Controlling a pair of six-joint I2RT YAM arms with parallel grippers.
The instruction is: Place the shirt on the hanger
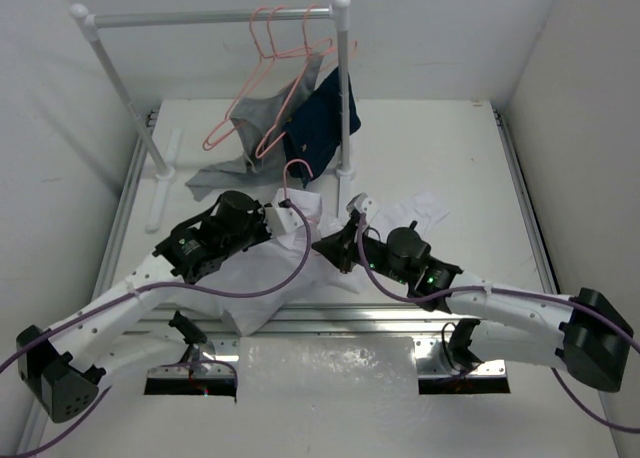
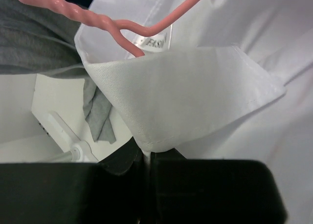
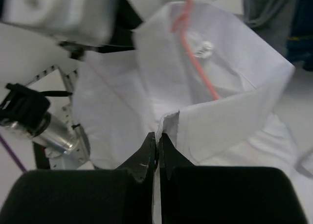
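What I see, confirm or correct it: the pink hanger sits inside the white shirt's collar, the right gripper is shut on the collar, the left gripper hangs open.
Wrong on the left gripper: the left wrist view shows it shut on the collar of the shirt, not open. The hanger inside the collar and the right gripper shut on it both stand.

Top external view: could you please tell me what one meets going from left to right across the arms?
Left arm's elbow → left arm's base → left tool, shut on the collar of the shirt → right tool, shut on it too → right arm's base → right arm's elbow. The hanger overlaps the tools, so omitted.
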